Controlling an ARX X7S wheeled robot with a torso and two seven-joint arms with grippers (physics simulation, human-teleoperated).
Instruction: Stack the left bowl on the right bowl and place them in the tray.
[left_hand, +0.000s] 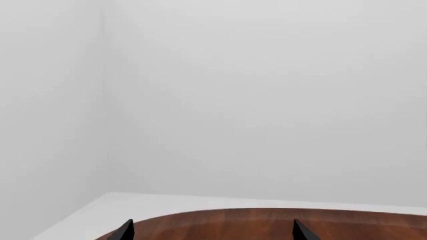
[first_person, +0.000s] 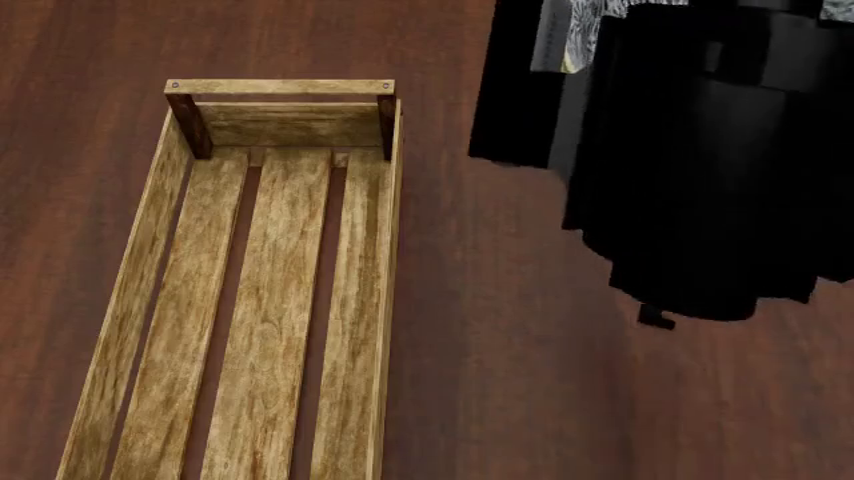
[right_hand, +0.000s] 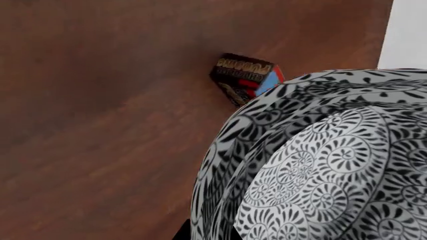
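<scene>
Bowls (right_hand: 320, 165) fill the lower right of the right wrist view. Their black-and-white floral walls curve one inside the other, so they look nested, though I cannot say which is the left bowl and which the right. Beyond them a box (right_hand: 243, 77) lies tipped on the table (right_hand: 100, 125).

From the head view the tray (first_person: 140, 270) runs from 11 o'clock down to 7 o'clock, its slats bare. The right arm (first_person: 707, 170) hangs as a black mass at 2 o'clock, with a sliver of patterned bowl (first_person: 574, 25) showing at its top edge. The stack therefore seems to sit off the tray's 3 o'clock side, not yet over it.

My judgement is that the step in hand is carrying the pair to the tray. It would go best by moving toward 9 o'clock until the stack is over the middle slats. The bowls should stay level so the upper one does not slide, come down low between the side walls, and be let go only then.

The right gripper's jaws are hidden by the arm and the bowls, so I cannot tell how they stand. The left gripper (left_hand: 213, 232) shows only two dark tips, set apart, with nothing between them. It faces a pale wall (left_hand: 267, 100).
</scene>
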